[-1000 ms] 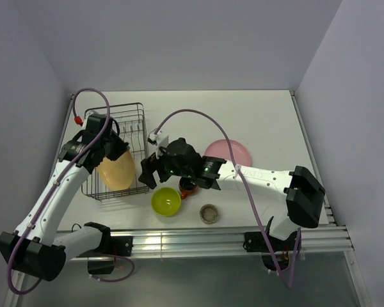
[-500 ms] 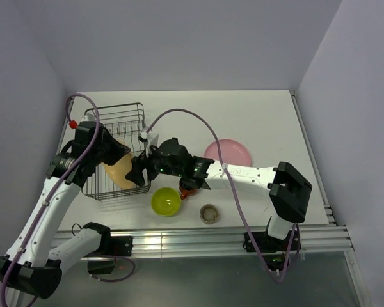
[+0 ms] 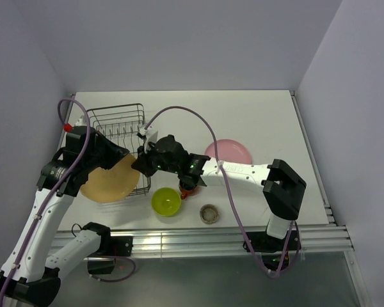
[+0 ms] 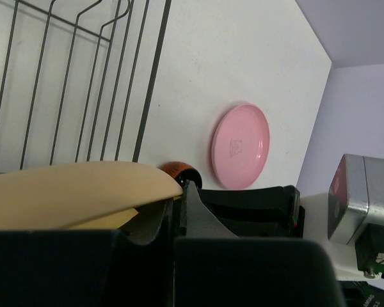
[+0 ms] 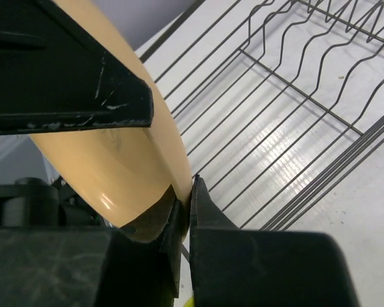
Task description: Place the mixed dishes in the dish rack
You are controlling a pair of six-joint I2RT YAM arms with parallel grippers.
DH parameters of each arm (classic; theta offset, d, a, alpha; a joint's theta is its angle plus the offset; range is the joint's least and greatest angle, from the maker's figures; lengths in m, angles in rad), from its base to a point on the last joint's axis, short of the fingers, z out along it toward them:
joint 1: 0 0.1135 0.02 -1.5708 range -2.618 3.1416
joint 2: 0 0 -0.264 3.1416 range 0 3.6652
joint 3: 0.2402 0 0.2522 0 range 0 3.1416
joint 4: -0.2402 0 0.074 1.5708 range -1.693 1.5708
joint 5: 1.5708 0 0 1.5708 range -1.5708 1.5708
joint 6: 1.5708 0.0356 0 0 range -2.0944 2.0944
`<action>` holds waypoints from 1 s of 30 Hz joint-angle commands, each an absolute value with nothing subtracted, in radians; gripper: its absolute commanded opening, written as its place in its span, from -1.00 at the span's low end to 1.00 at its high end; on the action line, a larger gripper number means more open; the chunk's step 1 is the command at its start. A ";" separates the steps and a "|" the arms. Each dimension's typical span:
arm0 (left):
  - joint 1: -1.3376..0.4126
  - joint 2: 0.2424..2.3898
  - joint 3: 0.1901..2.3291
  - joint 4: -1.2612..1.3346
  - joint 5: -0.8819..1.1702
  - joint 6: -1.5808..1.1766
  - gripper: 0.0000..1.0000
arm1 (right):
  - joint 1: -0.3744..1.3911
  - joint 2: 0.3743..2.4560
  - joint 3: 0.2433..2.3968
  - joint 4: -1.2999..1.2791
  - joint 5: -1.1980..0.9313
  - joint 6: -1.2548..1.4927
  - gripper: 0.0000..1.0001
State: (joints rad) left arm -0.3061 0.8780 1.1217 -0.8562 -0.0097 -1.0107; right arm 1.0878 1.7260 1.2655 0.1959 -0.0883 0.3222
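Right gripper (image 5: 185,192) is just clamping the yellow-orange plate (image 3: 107,183) rim, opposite the clenched left gripper (image 4: 181,189). The plate is leaving the dish rack (image 3: 118,115), so reseating is likely.

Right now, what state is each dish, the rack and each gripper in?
yellow-orange plate: tilted over the rack's near edge
left gripper: shut on its rim
right gripper: shut on its rim
pink plate: lying flat
lime-green bowl: upright, empty
red-orange mug: half hidden by right arm
grey cup: upright
dish rack: nothing slotted
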 commanded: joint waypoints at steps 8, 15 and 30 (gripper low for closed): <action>-0.311 0.854 1.146 -0.873 0.061 -0.991 -1.00 | 1.123 1.726 1.362 0.264 -0.060 0.348 -1.00; -0.311 0.850 1.120 -0.854 0.054 -0.974 -0.52 | 1.147 1.732 1.394 0.193 0.075 0.360 -1.00; -0.311 0.871 1.060 -0.861 0.006 -0.982 0.46 | 1.270 1.649 1.361 0.146 0.455 0.157 -1.00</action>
